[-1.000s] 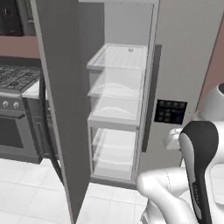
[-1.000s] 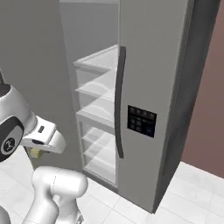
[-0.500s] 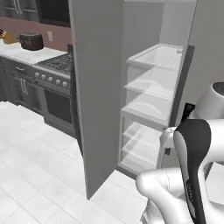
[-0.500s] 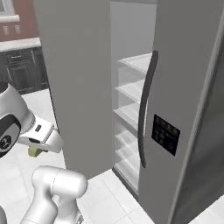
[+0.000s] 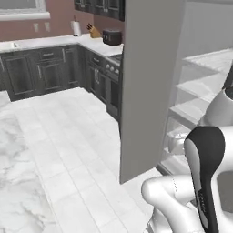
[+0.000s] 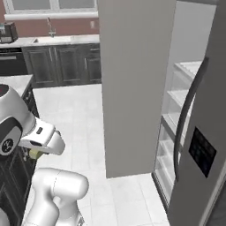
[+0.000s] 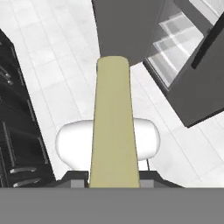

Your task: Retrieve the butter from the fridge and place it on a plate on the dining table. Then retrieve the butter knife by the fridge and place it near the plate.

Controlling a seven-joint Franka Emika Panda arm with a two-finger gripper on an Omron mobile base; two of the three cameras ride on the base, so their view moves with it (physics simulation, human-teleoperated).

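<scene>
The butter, a pale yellow-green stick, runs up the middle of the hand view, and my gripper is shut on its near end. From the right base view the gripper hangs low at the left under the white hand, with a bit of the butter peeking out. The fridge stands at the right, its grey left door swung open and white shelves showing inside. Plate and butter knife are out of view.
Dark cabinets with a light counter line the back wall, a stove beside them. A veined marble top lies at the lower left; I cannot tell if it is the dining table. Dark drawers stand close by. White tiled floor lies between.
Both base views have swung left: the fridge has slid to the right and the kitchen cabinets have come into view. The butter stays in the gripper.
</scene>
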